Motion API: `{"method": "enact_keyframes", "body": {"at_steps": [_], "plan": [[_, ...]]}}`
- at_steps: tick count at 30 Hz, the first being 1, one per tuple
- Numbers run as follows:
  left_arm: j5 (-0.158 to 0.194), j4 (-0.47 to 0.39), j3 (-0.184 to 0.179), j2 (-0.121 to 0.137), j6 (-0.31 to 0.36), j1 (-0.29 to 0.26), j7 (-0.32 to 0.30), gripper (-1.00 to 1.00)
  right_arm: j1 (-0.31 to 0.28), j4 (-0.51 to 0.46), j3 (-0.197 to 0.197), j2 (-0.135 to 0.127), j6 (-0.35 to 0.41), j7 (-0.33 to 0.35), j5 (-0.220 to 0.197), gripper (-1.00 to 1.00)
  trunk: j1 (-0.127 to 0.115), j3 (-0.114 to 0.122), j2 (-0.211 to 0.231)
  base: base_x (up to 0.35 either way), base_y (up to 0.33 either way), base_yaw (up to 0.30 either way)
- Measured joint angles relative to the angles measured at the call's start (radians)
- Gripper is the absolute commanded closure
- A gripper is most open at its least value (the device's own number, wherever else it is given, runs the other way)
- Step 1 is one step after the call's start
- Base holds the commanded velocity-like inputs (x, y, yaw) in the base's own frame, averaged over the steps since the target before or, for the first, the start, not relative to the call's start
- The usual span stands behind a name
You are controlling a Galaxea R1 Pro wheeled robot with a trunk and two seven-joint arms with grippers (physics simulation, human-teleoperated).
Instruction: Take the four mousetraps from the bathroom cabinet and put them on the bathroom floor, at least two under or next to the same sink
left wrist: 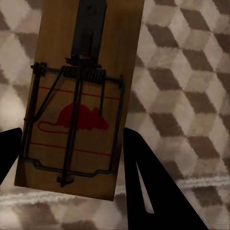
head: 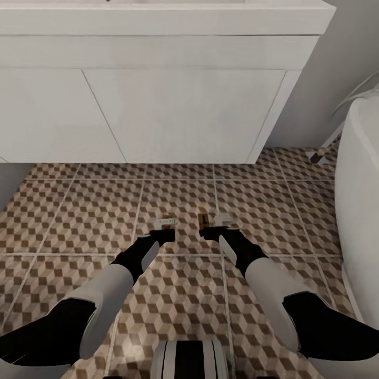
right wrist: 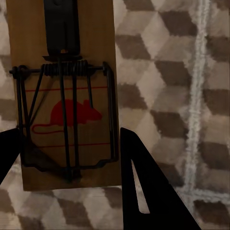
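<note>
Between my left gripper's [left wrist: 72, 158] two black fingers sits a mousetrap [left wrist: 79, 96]: a tan wooden board with dark wire spring and bar and a red mouse drawn inside red lines. The fingers flank its long edges closely, so I seem to be clamped on it, though the contact itself is hard to see. My right gripper [right wrist: 67, 158] holds a second mousetrap [right wrist: 62, 91] of the same look the same way, its far end cut off by the picture's edge.

From my head camera both grippers, left [head: 164, 231] and right [head: 208, 230], hang low over the bathroom floor [head: 79, 210], the traps only small pale and brown shapes just beyond my fingertips. Ahead of them stands the bathroom sink [head: 158, 21] on its white unit, the basin's top cut off.
</note>
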Motion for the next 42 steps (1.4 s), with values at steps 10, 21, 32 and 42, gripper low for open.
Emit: {"method": "enact_keyframes", "body": {"at_steps": [10,21,32,42], "plan": [[0.004,0.000,0.000,0.000,-0.008,0.000,0.002,1.00,0.000,0.000,0.000,0.000,0.000,0.000,0.001,1.00,0.000,-0.007,0.000,0.000,0.000,0.000],[0.006,0.000,0.001,0.000,-0.053,0.000,0.024,1.00,0.000,0.000,0.000,0.000,0.000,0.000,0.000,1.00,0.002,-0.023,-0.001,0.000,0.000,0.000],[0.006,0.000,0.002,0.000,-0.057,0.000,0.031,1.00,0.000,0.000,0.000,0.000,0.002,0.000,0.000,1.00,0.007,-0.065,-0.004,0.000,0.000,0.000],[0.005,0.000,0.002,0.000,-0.057,0.000,0.031,1.00,0.000,0.000,0.000,0.000,0.003,0.000,0.001,1.00,0.008,-0.073,-0.004,0.000,0.000,0.000]]}}
